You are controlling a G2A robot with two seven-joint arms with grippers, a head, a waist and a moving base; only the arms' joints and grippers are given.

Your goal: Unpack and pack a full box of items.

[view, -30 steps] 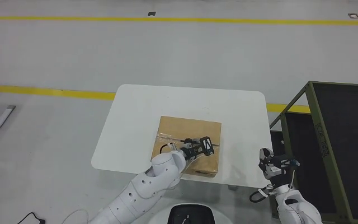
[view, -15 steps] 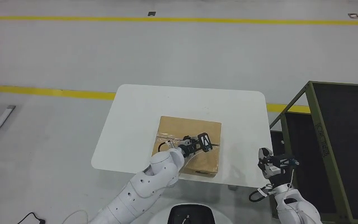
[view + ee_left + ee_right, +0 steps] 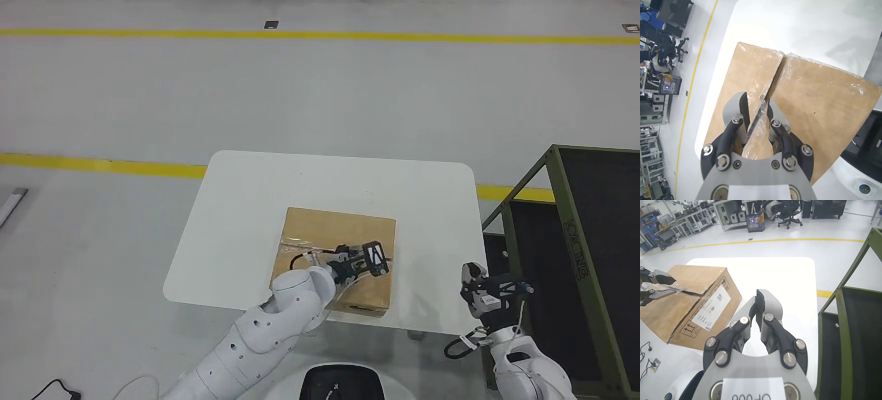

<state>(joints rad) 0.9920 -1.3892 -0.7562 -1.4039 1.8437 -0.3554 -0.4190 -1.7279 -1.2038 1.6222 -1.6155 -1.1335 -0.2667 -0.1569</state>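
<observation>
A brown cardboard box (image 3: pixel 330 240) lies on the white table (image 3: pixel 330 180), its top flaps meeting at a seam (image 3: pixel 775 75) covered with torn clear tape (image 3: pixel 757 132). My left gripper (image 3: pixel 372 258) is over the box top near its right end. It is open, with its fingers either side of the seam and a loose strip of tape running between them (image 3: pixel 756 100). From the right wrist view the same gripper (image 3: pixel 675 286) rests at the box's (image 3: pixel 696 279) top edge. My right gripper (image 3: pixel 758 298) is shut on nothing, held low beside the table's near right corner (image 3: pixel 490 293).
A white label (image 3: pixel 711 308) is on the box's side facing the right arm. A green metal rack (image 3: pixel 590 260) stands right of the table, close to the right arm. Bare table (image 3: pixel 772 275) lies beyond and to the right of the box.
The left gripper rose and tilted a little, then came back down on the seam slightly farther right. The right arm has barely moved.
</observation>
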